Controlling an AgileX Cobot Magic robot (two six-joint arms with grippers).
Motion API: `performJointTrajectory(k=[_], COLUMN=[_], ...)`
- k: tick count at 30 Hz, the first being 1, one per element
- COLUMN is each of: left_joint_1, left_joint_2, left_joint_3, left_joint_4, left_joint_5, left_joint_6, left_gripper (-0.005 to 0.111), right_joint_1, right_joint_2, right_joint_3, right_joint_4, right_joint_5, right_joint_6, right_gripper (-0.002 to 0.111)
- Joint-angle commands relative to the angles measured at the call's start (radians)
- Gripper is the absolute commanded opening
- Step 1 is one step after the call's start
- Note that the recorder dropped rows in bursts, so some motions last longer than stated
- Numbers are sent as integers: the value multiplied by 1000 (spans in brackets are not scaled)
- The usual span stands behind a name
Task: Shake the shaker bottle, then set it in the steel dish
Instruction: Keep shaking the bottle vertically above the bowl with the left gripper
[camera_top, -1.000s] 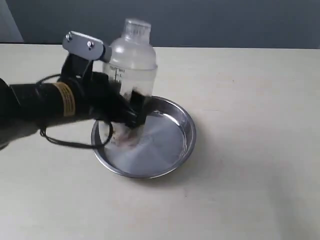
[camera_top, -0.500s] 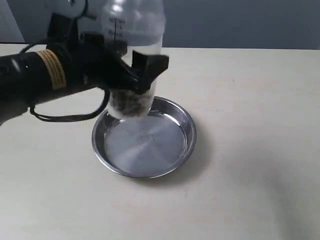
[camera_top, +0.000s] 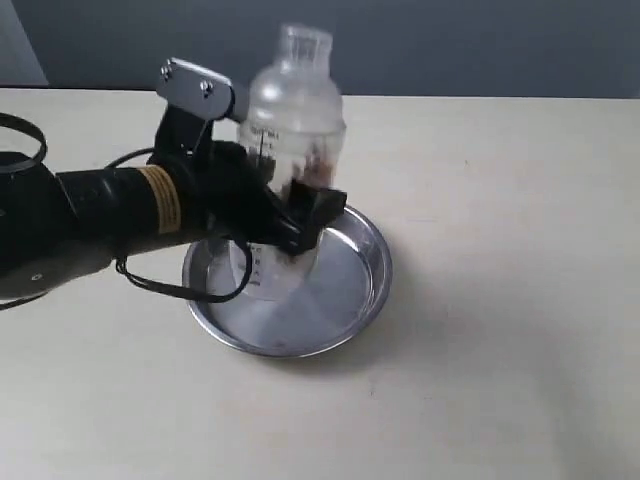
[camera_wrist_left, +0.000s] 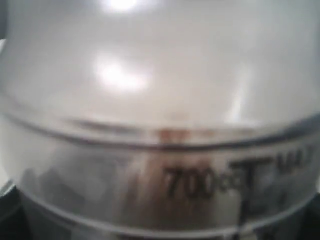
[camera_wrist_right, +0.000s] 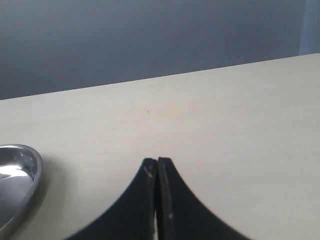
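Note:
The frosted shaker bottle (camera_top: 293, 130) stands upright over the left part of the steel dish (camera_top: 355, 290), with brown granules thrown up inside it near mid height. My left gripper (camera_top: 290, 222) is shut on the shaker bottle around its middle, black fingers (camera_top: 318, 210) on its sides. I cannot tell whether the bottle's base touches the dish. In the left wrist view the shaker bottle (camera_wrist_left: 160, 100) fills the frame, its printed scale blurred. My right gripper (camera_wrist_right: 157, 165) is shut on nothing, well above bare table, with the steel dish (camera_wrist_right: 20, 175) off to one side.
The pale table (camera_top: 500, 300) stretches wide around the dish, bounded by a dark wall at the back. The black left arm (camera_top: 90, 215) with its cable lies across the table's left side.
The left gripper swung the bottle up above the dish half a second ago and has brought it down again over the dish, slightly farther right. The granules have jumped upward inside.

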Motion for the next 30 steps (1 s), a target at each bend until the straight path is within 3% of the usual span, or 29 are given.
performJointTrajectory(k=[1,3,6,8,10,13,16,19,21,24,27,30], left_joint_1=[0,-1,23,27,27,9,9,9,9,3,3,3], left_joint_2=[-150,-61,37,-45,-138,-82,9,-132,-195,-102,-34,-170], left_joint_3=[-80,-10,39,4,-47,3,63,-24,-74,17,56,-32], left_joint_4=[-14,-27,-51,-45,-33,-35,-38,-15,-26,-88,-116,-61], left_joint_5=[-58,-5,-50,-125,-115,14,7,-66,-15,64,-10,-83], left_joint_6=[39,35,9,-1,39,33,12,40,108,84,58,62], left_gripper=[0,0,0,0,0,0,0,0,0,0,0,0], right_joint_1=[1,1,1,1,1,1,1,1,1,1,1,1], right_joint_2=[2,2,2,2,2,2,2,2,2,2,2,2], right_joint_3=[1,1,1,1,1,1,1,1,1,1,1,1], right_joint_4=[-6,-6,-6,-6,-6,-6,-6,-6,-6,-6,-11,-11], right_joint_5=[-13,-15,-15,-15,-15,-15,-15,-15,-11,-13,-13,-13], right_joint_6=[-4,-4,-4,-4,-4,-4,-4,-4,-4,-4,-4,-4], right_gripper=[-1,-1,-1,-1,-1,-1,-1,-1,-1,-1,-1,-1])
